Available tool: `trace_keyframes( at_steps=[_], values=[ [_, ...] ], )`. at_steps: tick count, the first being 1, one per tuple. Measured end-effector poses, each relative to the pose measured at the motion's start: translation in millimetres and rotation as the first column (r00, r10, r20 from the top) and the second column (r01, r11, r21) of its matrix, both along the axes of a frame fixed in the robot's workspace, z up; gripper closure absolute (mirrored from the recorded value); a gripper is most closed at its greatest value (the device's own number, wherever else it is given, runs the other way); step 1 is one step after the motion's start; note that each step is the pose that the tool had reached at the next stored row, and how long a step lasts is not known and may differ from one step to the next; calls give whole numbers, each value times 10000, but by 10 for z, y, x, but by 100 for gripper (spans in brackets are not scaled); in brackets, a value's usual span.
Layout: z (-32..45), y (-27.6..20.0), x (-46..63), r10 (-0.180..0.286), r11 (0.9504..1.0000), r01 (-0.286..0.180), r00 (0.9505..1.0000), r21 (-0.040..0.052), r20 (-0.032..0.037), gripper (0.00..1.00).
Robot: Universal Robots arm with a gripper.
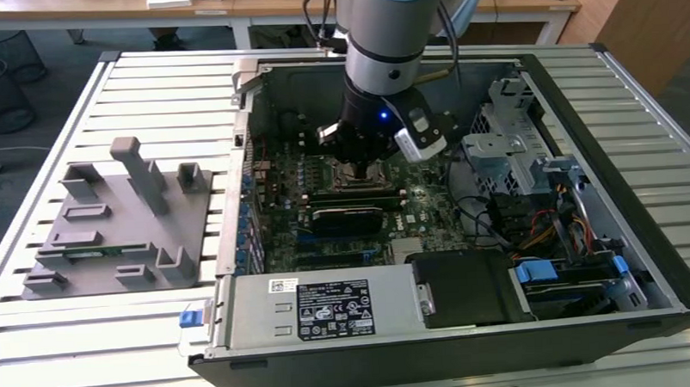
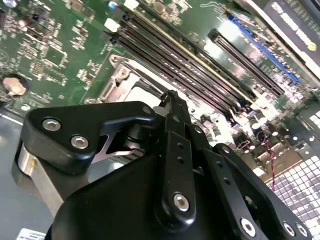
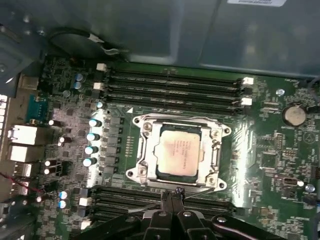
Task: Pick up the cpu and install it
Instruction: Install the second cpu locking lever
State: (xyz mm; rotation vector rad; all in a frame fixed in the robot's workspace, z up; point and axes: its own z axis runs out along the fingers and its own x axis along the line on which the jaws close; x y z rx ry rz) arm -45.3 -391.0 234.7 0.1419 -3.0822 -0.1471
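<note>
Looking pretty far along here: cpu [image 3: 178, 149] already sitting inside the socket frame [image 3: 141, 150] near the middle of the motherboard [image 3: 280, 150], metal top facing up, lying flat and square to the frame. Nearly square chip, so no real long axis to speak of; edges running parallel to the memory slots [image 3: 175, 85] on one side and a second bank on the other. Hovering right over the socket in the exterior view, gripper [image 1: 361, 161] down inside the open pc case [image 1: 623, 261]. Fingertips [image 3: 172, 196] pressed together in the first wrist view, clenched on nothing visible, parked just beside the frame's edge. Can't tell if the chip is fully seated or the retention lever latched. Guessing the pick and place are done, with locking down left.
</note>
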Motion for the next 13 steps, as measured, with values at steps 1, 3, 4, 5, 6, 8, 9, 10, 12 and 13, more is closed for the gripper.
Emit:
trace_keyframes(
  at_steps=[1,3,4,5,6,8,9,10,12,13],
  values=[
    [-2,-5,-19,0,10000,0,10000,0,0,89],
    [-7,-14,-55,0,10000,0,10000,-1,0,89],
    [-10,-17,-74,0,10000,0,10000,-1,0,89],
    [-15,-21,-94,0,10000,0,10000,0,0,89],
    [-20,-25,-112,0,10000,0,10000,0,0,89],
    [-32,-33,-146,1,10000,-1,10000,0,0,89],
    [-37,-37,-160,2,10000,-2,10000,1,0,89],
    [-42,-42,-174,2,10000,-2,10000,-1,0,89],
    [-52,-57,-199,2,10000,-2,10000,0,0,89],
    [-59,-65,-210,2,10000,-2,10000,1,0,89]
  ],
)
